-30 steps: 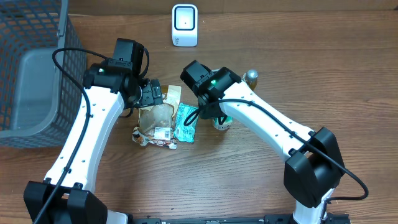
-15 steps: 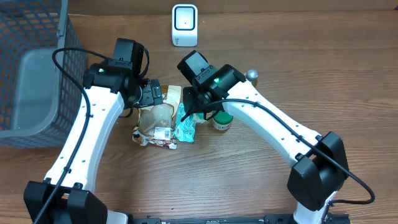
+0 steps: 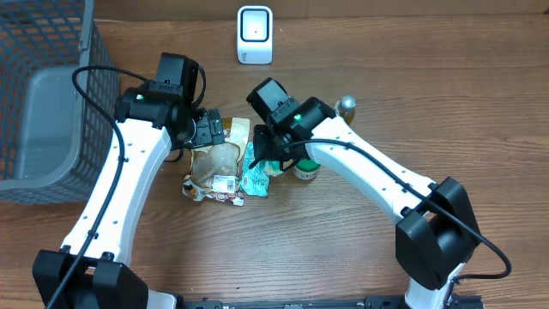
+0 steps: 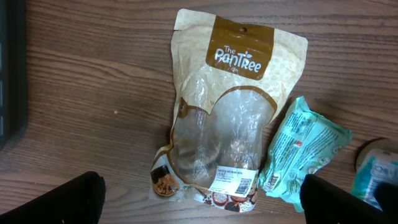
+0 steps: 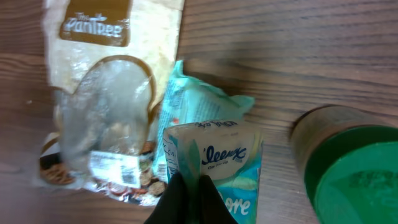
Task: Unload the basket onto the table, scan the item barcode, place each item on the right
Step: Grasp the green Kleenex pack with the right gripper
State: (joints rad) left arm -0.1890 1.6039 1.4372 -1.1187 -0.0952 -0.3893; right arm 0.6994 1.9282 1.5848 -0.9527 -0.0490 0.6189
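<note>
The right gripper (image 5: 186, 190) is pinched tight on one end of a small Kleenex tissue pack (image 5: 214, 155), holding it over the teal snack packet (image 5: 199, 102). Gripping at the end leaves the printed faces free to be shown to a reader. The pack hangs between the Pantree pouch (image 4: 227, 106) and the green-lidded jar (image 5: 348, 168), well apart from the white barcode scanner (image 3: 255, 34) standing at the far side of the table (image 3: 480, 103). Where its barcode sits I cannot tell (only the logo face shows in the wrist view). The left gripper (image 3: 211, 131) hovers over the pouch with its jaws spread as wide as they go and nothing between them — probably parked there to stay out of the right arm's path. Next, I judge, the pack needs carrying toward the scanner and turning until the code faces its window — a loose edge grip could let it swing.
</note>
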